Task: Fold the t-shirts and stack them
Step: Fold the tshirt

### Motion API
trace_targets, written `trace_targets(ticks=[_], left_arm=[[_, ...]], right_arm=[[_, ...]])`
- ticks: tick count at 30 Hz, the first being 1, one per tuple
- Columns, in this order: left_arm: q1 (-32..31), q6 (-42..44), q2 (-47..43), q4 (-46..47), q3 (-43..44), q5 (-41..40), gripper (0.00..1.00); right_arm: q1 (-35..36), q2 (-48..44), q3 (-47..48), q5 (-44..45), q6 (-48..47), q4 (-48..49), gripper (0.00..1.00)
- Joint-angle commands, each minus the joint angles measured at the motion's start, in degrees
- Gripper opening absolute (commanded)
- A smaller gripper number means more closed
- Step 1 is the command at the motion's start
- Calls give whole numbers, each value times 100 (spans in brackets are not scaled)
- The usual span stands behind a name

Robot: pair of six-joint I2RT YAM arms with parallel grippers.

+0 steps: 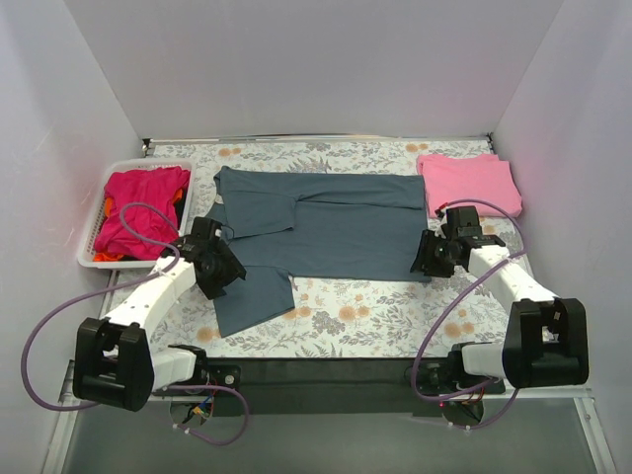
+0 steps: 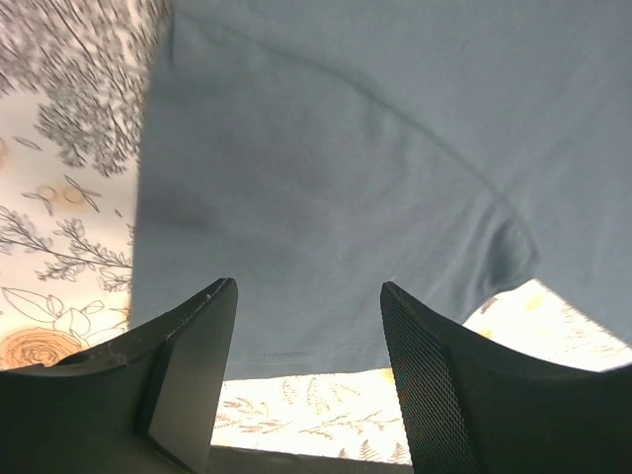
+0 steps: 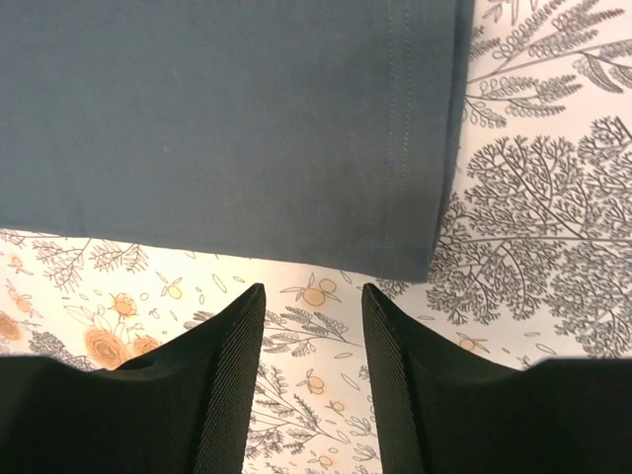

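Both empty and parted, the left end effector (image 2: 308, 286) and right end effector (image 3: 313, 288) sit at opposite ends of the slate t-shirt (image 1: 326, 222) and should pinch its near edge evenly.

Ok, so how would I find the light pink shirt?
Look at the flowery table, then go to its far right corner. The light pink shirt lies there, folded into a neat rectangle. Unlike the big blue-grey shirt spread out beside it and the magenta one in the white basket, it's pale.
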Motion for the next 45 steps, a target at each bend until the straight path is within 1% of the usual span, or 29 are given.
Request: trace_targets(ticks=[1, 2, 3, 7, 12, 14, 15, 18, 19, 20, 21, 22, 23, 25, 26, 29, 30, 32, 36, 39, 41, 45], left_arm=[[-71, -166, 105, 90, -255, 278, 56], [-71, -175, 262, 29, -317, 557, 56], [-114, -193, 342, -6, -439, 612, 56], [-238, -298, 352, -94, -616, 630, 56], [-308, -369, 238, -402, -651, 823, 56], [-422, -473, 176, -542, -713, 920, 56], [-623, -544, 106, -569, -739, 903, 56], [-887, -886, -271, -648, -862, 859, 56], [-897, -922, -394, -692, -827, 807, 56], [-897, -966, -561, -831, -644, 501, 56], [-888, -958, -606, -894, -521, 359, 57], [-888, -940, -606, -938, -354, 45, 58], [-880, -844, -458, -956, -204, -350, 58], [-880, -703, -230, -851, 174, -590, 58], [-880, -546, 85, -668, 262, -792, 58], [-888, -299, 570, -394, 587, -907, 57], [-888, -220, 885, -384, 649, -951, 57], [-888, -167, 1142, -411, 807, -803, 57], [-915, -123, 1546, -472, 738, -381, 56], [-984, -9, 1828, -560, 641, 14, 54], [-1046, 97, 2056, -630, 493, 461, 55], [-1520, -8, 2066, -736, 105, 902, 54]], right_arm=[[11, 140, -25, -370, 106, 347, 42], [2, 150, -60, -379, 124, 373, 42], [11, 132, -78, -353, 150, 400, 42], [-50, -17, -122, 59, 168, 400, 42], [-314, -70, -78, 253, 150, 330, 42], [-455, -96, -78, 254, 89, 312, 42], [-464, -114, -52, 227, 72, 286, 42], [-464, -280, -34, 87, 1, 242, 44], [-455, -316, -34, 121, -25, 242, 45], [-455, -333, -34, 148, -51, 216, 45], [-455, -386, -43, 157, -86, 215, 45], [-438, -395, -52, 105, -87, 224, 45], [-429, -395, -52, 69, -87, 233, 45], [-359, -334, -17, -62, -78, 303, 45], [-324, -316, 10, -98, -78, 303, 45], [-227, -254, 71, -212, -78, 312, 45], [-218, -289, 80, -230, -69, 312, 45], [-192, -351, 98, -282, -60, 303, 45], [-174, -500, 142, -414, -25, 277, 45], [-174, -527, 142, -467, 19, 268, 45], [-174, -527, 150, -467, 1, 268, 45], [-174, -650, 177, -301, -87, 251, 46]])
